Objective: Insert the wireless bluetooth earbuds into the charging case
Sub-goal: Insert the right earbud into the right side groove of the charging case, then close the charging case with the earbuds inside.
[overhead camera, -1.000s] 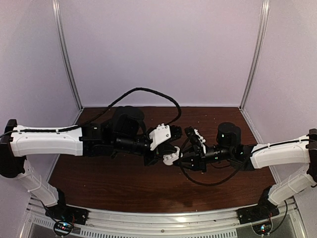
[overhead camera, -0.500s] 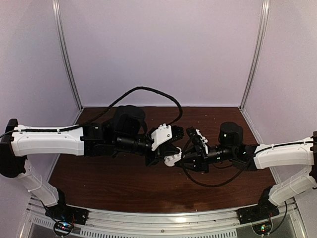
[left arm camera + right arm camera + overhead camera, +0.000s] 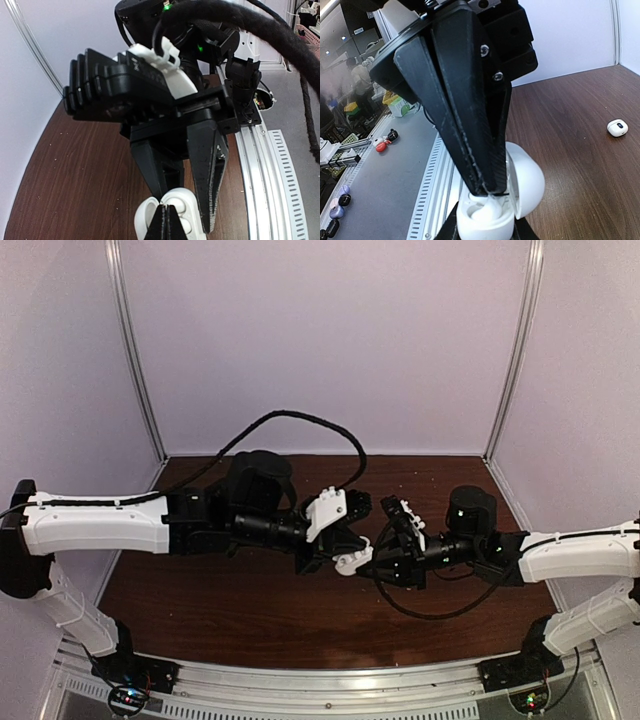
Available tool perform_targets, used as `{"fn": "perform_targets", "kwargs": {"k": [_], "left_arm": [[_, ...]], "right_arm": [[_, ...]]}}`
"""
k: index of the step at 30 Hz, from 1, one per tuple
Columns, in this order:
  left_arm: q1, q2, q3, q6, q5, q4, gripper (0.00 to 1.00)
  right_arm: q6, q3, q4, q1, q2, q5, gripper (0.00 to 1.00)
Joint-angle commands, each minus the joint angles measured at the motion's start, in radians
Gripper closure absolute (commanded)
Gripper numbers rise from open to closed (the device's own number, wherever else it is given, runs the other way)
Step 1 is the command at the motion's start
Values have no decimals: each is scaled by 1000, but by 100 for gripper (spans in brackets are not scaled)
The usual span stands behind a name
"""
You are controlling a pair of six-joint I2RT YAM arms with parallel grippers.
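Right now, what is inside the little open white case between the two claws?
Inside the charging case sits a white shape, perhaps an earbud, in a moulded well. The shut left claw pokes in from above and covers the rest of the interior.

My overhead camera is looking down and forward from high behind the charging case (image 3: pixel 347 560), far enough back to be taking in the whole table (image 3: pixel 200 610). My left wrist camera is peering at the case from right beside it, on its left, facing rightward. My right wrist camera is doing likewise from the case's right, facing leftward. All three are sharing the case
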Motion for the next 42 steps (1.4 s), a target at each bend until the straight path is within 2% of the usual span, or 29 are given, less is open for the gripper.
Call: {"fn": "perform_targets", "kwargs": {"k": [1,3,6,15,27,30,33,38,42], "left_arm": [[-12,-16,16,-10,6,-49,100],[-12,-22,23,-6,3,-60,100],[-11,-26,30,-3,-3,-74,93],[-7,-57,54,8,-36,-73,83],[47,-134,33,-30,-27,-53,80],[48,-126,32,-25,-13,-57,87],[51,-118,28,-32,-26,-59,88],[170,-161,-48,-142,62,8,77],[227,-163,-93,-176,79,43,77]], "right_arm": [[-11,4,106,-1,-29,47,100],[-9,-1,108,-2,-30,51,100],[-9,0,105,-2,-30,54,100],[-13,-2,88,-1,-17,58,100],[-14,0,86,-1,-3,60,100],[-12,1,88,-1,-3,59,100],[-11,3,90,-1,-8,57,100],[-11,-4,92,-2,-26,49,100],[-3,-8,107,-2,-33,28,100]]}}
